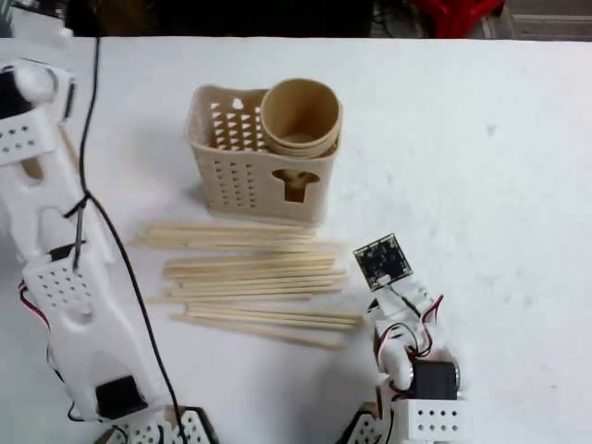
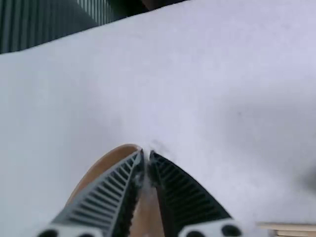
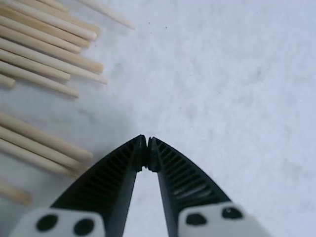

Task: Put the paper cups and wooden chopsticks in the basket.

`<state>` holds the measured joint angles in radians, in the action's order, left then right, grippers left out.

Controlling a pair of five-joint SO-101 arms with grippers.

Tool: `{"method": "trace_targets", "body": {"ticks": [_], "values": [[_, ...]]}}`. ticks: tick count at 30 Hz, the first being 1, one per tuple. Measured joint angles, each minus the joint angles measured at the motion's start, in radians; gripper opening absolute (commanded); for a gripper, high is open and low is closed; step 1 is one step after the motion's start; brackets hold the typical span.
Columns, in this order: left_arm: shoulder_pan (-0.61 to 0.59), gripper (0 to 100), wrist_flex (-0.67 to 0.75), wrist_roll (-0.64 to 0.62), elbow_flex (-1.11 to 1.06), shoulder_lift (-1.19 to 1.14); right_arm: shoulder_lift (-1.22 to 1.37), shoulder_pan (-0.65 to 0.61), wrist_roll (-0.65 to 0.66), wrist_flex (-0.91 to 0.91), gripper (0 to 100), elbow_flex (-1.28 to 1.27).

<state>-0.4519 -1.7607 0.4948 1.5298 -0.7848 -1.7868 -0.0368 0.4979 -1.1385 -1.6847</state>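
Though chopsticks [image 3: 54, 55] lie just beside right jaws, those sit pressed tip-to-tip, gripping nothing; left jaws are closed on a paper cup's rim.

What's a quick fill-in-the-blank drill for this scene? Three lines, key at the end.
1. The stacked ____ already sit inside the basket.
2. The wooden chopsticks lie flat on the ____, outside the basket.
3. The right end effector is beside the chopsticks, holding nothing, with its jaws ____.

Missing words: paper cups; table; shut.
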Motion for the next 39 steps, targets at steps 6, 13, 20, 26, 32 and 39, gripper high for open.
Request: {"method": "trace_targets", "body": {"ticks": [6,13,20,26,32,39], "values": [[-0.051,2,-0.028,0.064,0.098,0.000,0.000,0.000,0.000,0.000,1.8,0.000],[-0.112,2,-0.028,0.025,-0.021,0.081,0.000,0.000,0.000,0.000,1.8,0.000],[-0.071,2,-0.008,0.069,-0.730,0.565,0.000,0.000,0.000,0.000,1.8,0.000],[-0.063,2,0.359,0.158,-1.464,1.099,0.000,0.000,0.000,0.000,1.8,0.000],[-0.149,2,0.977,0.315,-2.277,1.445,0.000,0.000,0.000,0.000,1.8,0.000],[-0.164,9,1.221,0.304,-2.720,1.573,0.000,0.000,0.000,0.000,1.8,0.000]]}}
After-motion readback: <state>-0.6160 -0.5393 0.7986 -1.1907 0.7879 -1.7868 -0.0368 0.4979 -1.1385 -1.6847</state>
